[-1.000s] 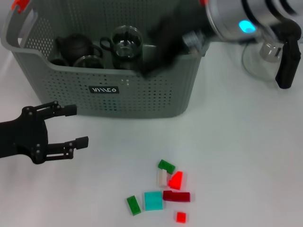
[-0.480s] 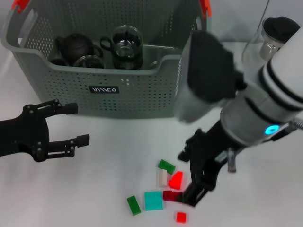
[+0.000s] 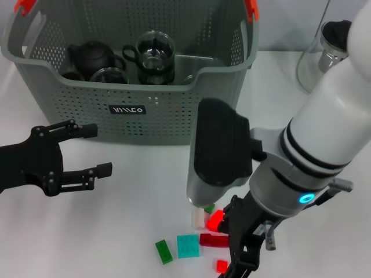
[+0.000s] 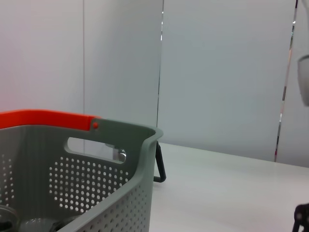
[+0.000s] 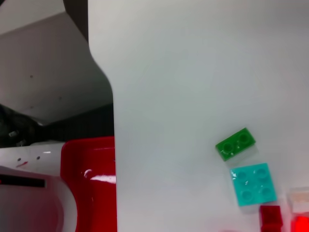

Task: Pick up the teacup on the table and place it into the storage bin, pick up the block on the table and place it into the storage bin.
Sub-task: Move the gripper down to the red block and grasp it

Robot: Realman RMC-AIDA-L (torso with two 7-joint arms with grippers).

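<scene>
We find the right gripper (image 3: 240, 255) low over the loose blocks (image 3: 188, 245) on the near table (image 3: 127, 231); it is spread. The left gripper (image 3: 98, 152) hangs spread, empty, near-left of the storage bin (image 3: 174, 116), which holds the teacups (image 3: 155, 52).

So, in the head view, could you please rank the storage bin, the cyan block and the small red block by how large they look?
1. storage bin, by far the largest.
2. cyan block.
3. small red block, smallest, lying beside the right gripper.
The two blocks lie at similar distance from the camera, so their order looks reliable.
</scene>
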